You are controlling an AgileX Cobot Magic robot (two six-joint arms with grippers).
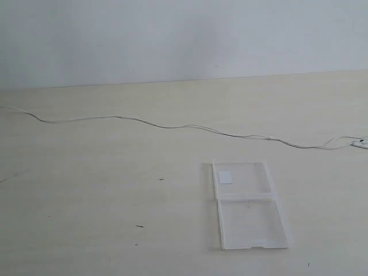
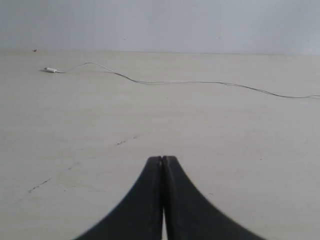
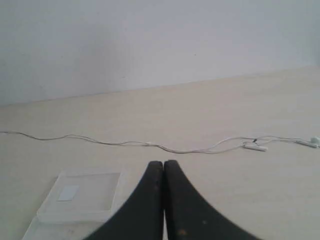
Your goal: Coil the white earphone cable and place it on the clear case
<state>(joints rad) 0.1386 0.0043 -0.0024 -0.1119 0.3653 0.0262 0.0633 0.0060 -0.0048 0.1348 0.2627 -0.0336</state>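
The white earphone cable (image 1: 172,126) lies stretched out across the table from the far left edge to the right edge, uncoiled. Its plug end (image 2: 50,70) shows in the left wrist view, and its inline remote (image 3: 255,147) and an earbud (image 3: 313,141) in the right wrist view. The clear case (image 1: 247,204) lies open and flat at centre right, with a white sticker (image 1: 225,177) in its far half. Neither arm shows in the exterior view. My left gripper (image 2: 163,159) is shut and empty, well short of the cable. My right gripper (image 3: 163,163) is shut and empty beside the case (image 3: 82,196).
The pale wooden table (image 1: 103,201) carries a few small dark specks (image 1: 140,226). A plain white wall (image 1: 184,34) runs along the table's far edge.
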